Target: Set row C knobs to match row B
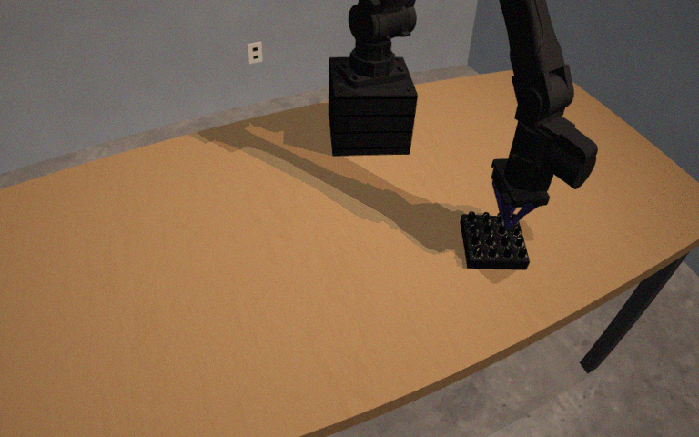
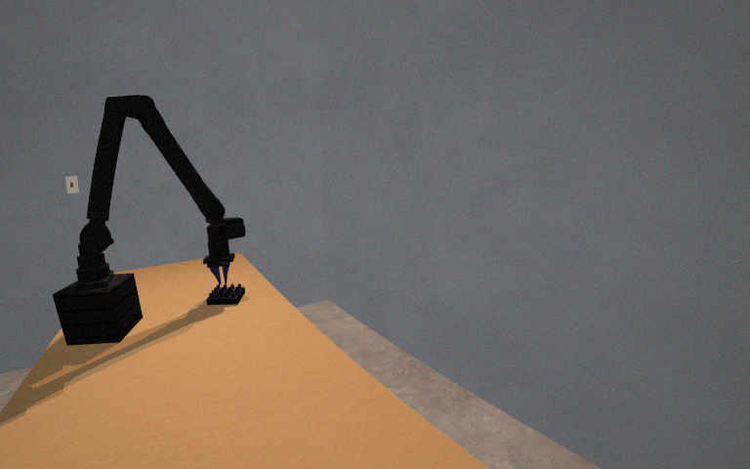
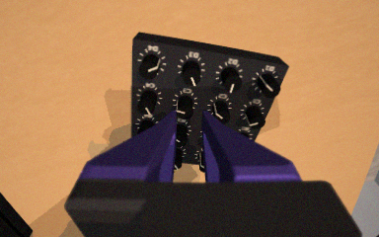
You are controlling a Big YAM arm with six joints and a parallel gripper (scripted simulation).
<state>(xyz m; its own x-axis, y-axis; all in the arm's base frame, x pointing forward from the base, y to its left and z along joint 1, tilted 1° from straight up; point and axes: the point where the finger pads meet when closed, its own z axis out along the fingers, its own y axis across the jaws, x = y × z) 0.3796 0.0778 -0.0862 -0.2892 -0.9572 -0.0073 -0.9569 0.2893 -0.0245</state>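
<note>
The black knob box stands on the table, front side at the top of the wrist view. There row C runs from knob C4 at the left through knob C3 and knob C2 to knob C1. C4's line points down, slightly right; C2's runs down-right. C3 and C1 show white at their lower edges; exact marks are unclear. My gripper is narrowly open and empty above the box. Its fingers hide most of rows B and A.
Row D shows whole, from knob D4 to knob D1. The black arm base stands on the table. The table's edge lies beyond the box, and arm shadow falls beside it.
</note>
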